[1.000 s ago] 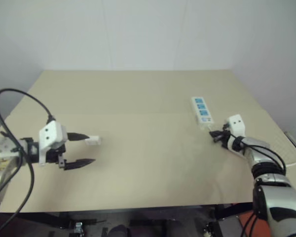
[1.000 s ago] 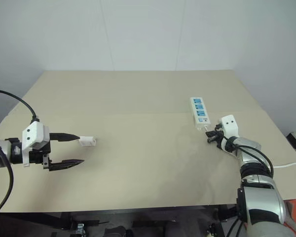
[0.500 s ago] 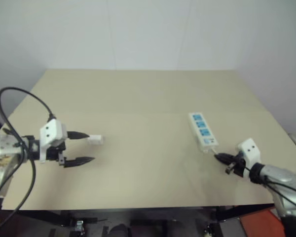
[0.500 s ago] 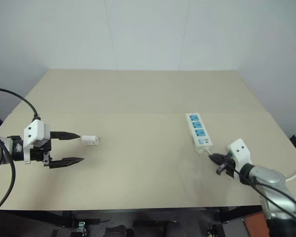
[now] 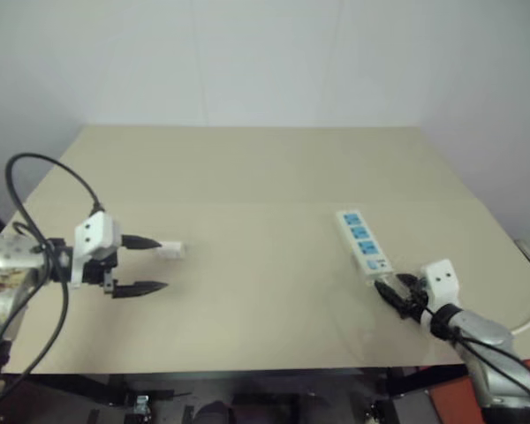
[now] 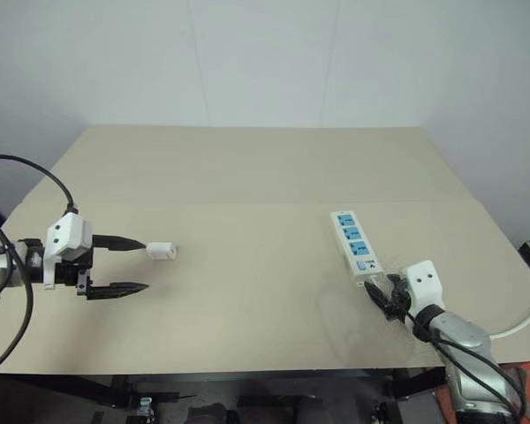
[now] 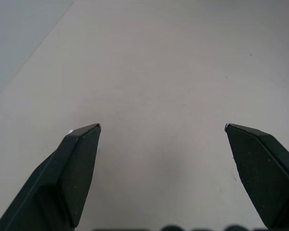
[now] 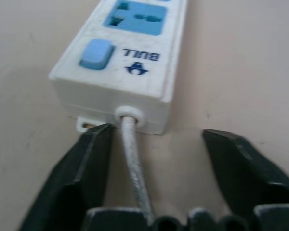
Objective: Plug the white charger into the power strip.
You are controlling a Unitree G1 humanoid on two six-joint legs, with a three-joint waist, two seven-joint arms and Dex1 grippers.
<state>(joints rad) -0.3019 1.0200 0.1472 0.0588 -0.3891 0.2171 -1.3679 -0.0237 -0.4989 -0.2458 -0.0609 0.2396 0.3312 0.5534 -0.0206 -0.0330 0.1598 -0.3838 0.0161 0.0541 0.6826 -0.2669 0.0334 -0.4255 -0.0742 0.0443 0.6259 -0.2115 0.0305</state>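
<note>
Table: I see a plain tan top with a faint seam running across it from the left edge to the right edge.

White charger: it lies on its side on the table's left half, nearer the middle than the left edge, well apart from the strip.

Left claw: I have it low over the table near the left edge, its two black fingers spread wide with nothing between them. The far finger's tip sits just beside the charger; I cannot tell whether it touches. In the left wrist view both fingertips stand apart over bare table.

Power strip: it lies flat on the right half of the table, angled so that its cord end points toward the near right corner. I count three blue socket panels along its top. In the right wrist view I can read a blue switch and a small printed mark on the end nearest my claw.

Cord: thin and white, it leaves the strip's near end and runs straight back between the fingers of my right claw. Another stretch of it shows at the table's right edge.

Right claw: I have it right behind the strip's cord end, close to the table's near edge. Its fingers are apart, one on each side of the cord, gripping nothing; the finger by the strip's corner looks very near it, and I cannot say whether they touch.
</note>
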